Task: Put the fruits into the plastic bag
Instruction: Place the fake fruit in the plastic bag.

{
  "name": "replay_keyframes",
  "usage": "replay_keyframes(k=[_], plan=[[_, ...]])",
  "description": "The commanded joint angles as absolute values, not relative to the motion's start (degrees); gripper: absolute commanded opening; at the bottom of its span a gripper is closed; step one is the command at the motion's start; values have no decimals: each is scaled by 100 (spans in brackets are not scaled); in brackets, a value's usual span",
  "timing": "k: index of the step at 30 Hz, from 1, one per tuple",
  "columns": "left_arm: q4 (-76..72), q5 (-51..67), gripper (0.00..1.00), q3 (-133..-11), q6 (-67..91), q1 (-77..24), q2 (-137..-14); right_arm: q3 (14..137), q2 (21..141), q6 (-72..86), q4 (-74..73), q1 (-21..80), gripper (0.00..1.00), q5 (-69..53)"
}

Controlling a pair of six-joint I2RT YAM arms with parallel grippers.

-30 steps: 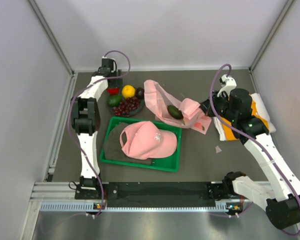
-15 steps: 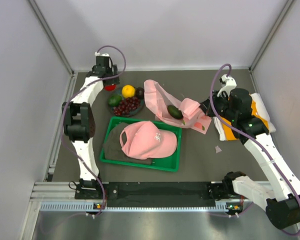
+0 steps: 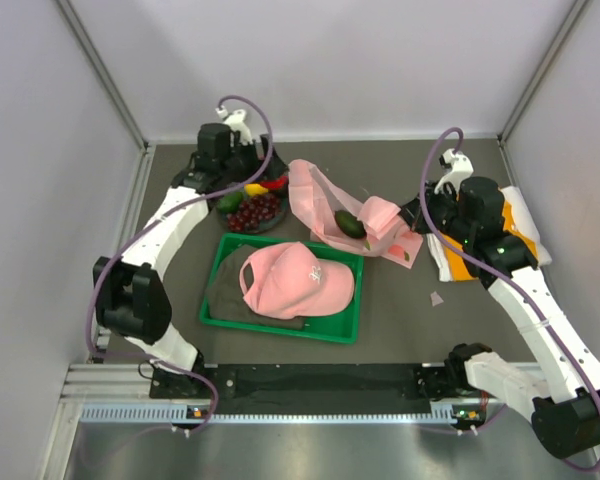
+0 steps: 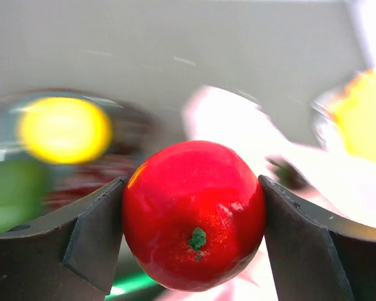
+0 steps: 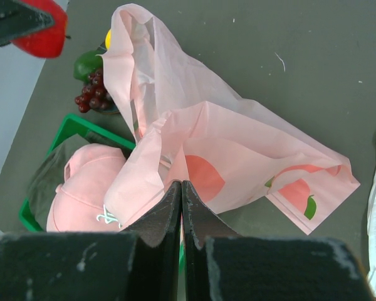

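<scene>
My left gripper (image 4: 194, 219) is shut on a red round fruit (image 4: 194, 216), held in the air between the fruit pile and the plastic bag (image 3: 325, 200). In the top view the fruit (image 3: 277, 183) shows just left of the bag. A yellow citrus (image 3: 254, 189), a green avocado (image 3: 228, 202) and dark red grapes (image 3: 256, 211) lie on a dark plate. Another avocado (image 3: 350, 223) rests in the bag's mouth. My right gripper (image 5: 182, 183) is shut on a fold of the pink bag (image 5: 238, 150), holding it up.
A green tray (image 3: 220, 300) in front of the fruits holds a pink cap (image 3: 295, 280) over a dark cloth. An orange and white folded cloth (image 3: 525, 235) lies under my right arm. Grey walls enclose the table on three sides.
My left gripper lifted the red fruit off the pile and swung it right, toward the bag. The right arm and the bag have not moved.
</scene>
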State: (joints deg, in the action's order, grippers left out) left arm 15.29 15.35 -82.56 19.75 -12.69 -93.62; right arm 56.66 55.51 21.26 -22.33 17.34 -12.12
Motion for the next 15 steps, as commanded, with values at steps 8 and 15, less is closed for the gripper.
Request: replay_keyframes(k=[8,15], plan=[[729,2997,0,-7287,2619,-2706,-8771,5757,5432,2224,-2039,1705,0,-1283],[536,2716,0,-7224,2751,-3137,-9192,5695,5397,2268,-2022,1705,0,-1301]])
